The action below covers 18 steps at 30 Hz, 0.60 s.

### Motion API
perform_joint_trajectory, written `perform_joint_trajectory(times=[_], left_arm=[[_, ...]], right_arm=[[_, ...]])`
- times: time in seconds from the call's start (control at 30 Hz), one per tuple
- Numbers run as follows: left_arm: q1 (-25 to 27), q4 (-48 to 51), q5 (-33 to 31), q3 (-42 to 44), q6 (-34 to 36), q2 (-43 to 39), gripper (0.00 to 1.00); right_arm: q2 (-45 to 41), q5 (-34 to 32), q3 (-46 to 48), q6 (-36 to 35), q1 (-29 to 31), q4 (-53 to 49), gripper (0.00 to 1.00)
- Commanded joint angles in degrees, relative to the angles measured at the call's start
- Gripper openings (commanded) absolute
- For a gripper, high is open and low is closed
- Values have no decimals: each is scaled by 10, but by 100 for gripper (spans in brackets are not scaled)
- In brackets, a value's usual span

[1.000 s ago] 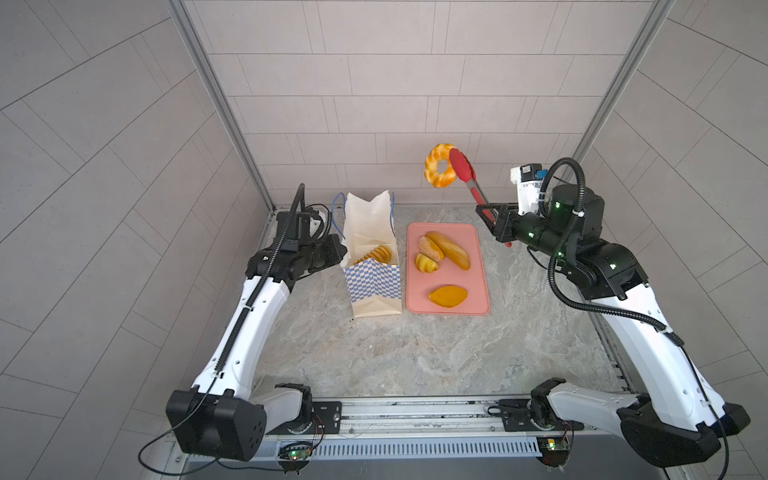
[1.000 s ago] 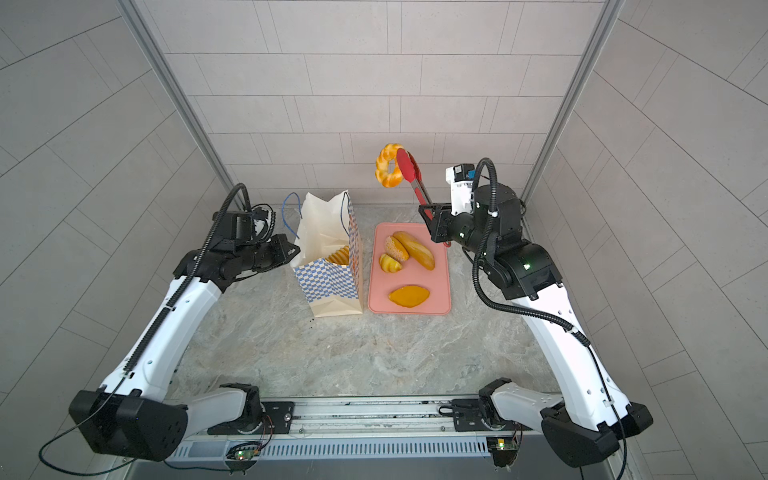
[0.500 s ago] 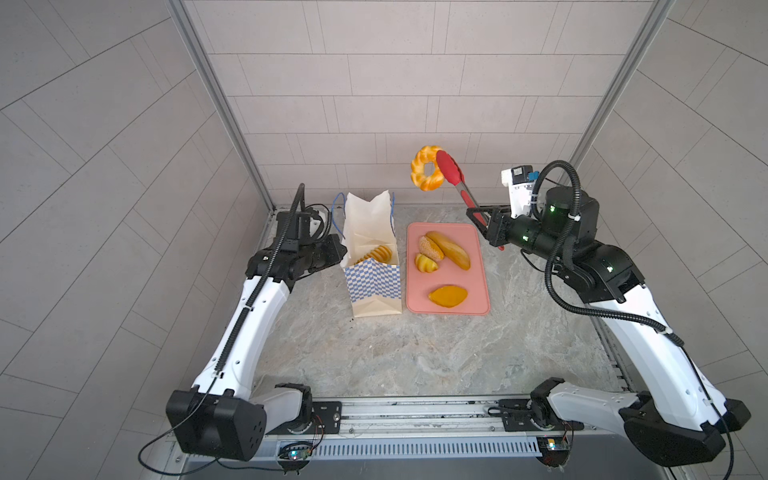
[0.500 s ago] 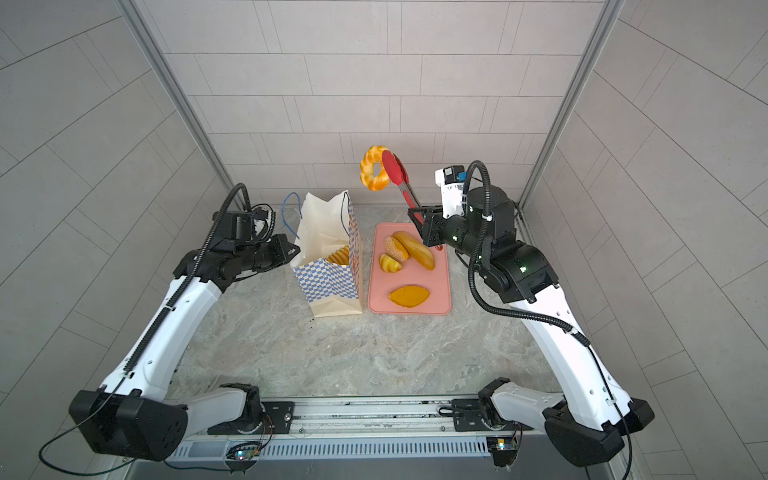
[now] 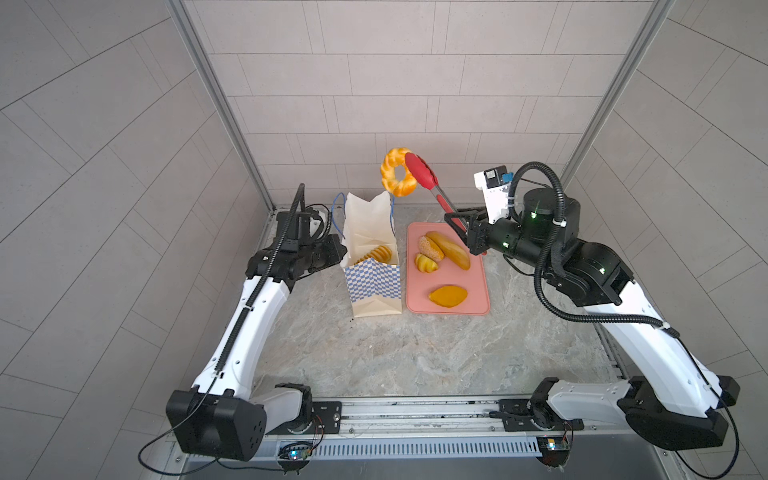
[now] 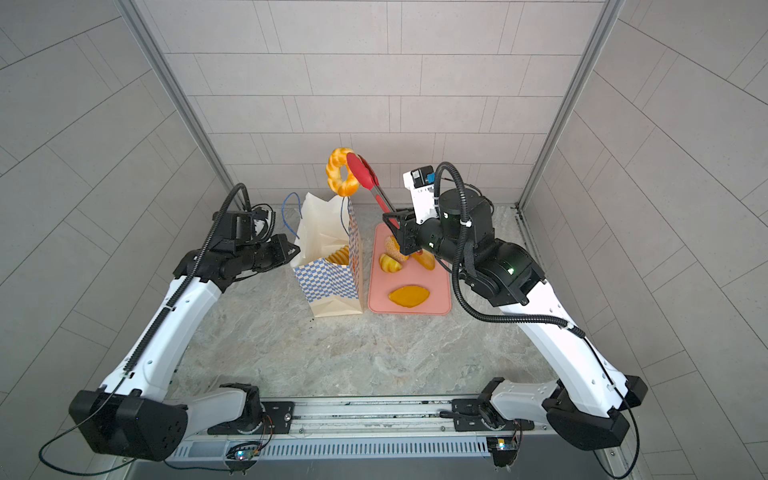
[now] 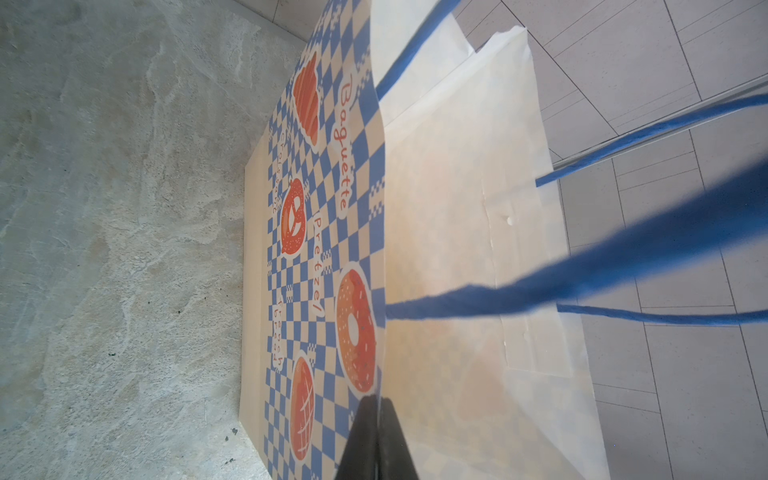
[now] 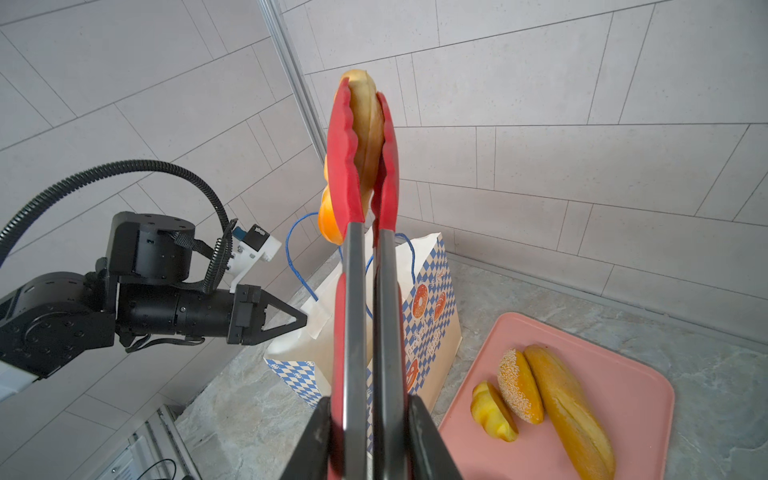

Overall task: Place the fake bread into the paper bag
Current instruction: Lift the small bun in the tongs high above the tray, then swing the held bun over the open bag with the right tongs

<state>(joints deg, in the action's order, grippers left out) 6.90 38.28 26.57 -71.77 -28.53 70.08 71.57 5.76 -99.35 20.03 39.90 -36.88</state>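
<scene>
Two grippers: both are closed, each on a different thing.
Left gripper (image 5: 338,251): it is clamped fully on the top rim of the paper bag (image 5: 374,286); in the left wrist view the paper edge is seen pinched between the black fingers (image 7: 365,432).
Right gripper (image 5: 460,223): it is closed on the metal handles of the red tongs (image 5: 440,199), which are squeezed together and angled up and away from it.
Twisted ring (image 5: 397,172): it is pinched between the red tong heads, held in the air well beyond the right gripper, higher than the left gripper and over the far end of the bag's mouth.
Paper bag: it is stood upright with its mouth open, between the two grippers.
Ridged pastry (image 5: 376,253): it is seen inside the bag, just beyond the left gripper.
Pink tray (image 5: 478,286): it lies below the right gripper, just beside the bag.
Long loaf (image 5: 451,249), sesame bun (image 5: 430,248), small braided piece (image 5: 426,264): these are grouped together under the right gripper.
Oval bun (image 5: 447,296): it is set apart from them, farther from the right gripper.
</scene>
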Motion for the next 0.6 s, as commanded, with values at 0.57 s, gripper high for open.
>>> perform_joint_trajectory(times=[0.57], left_arm=[[3,-4,2,-6,0,-4,0]], right_arm=[[48,-163,-84,-69,107,-63,25]])
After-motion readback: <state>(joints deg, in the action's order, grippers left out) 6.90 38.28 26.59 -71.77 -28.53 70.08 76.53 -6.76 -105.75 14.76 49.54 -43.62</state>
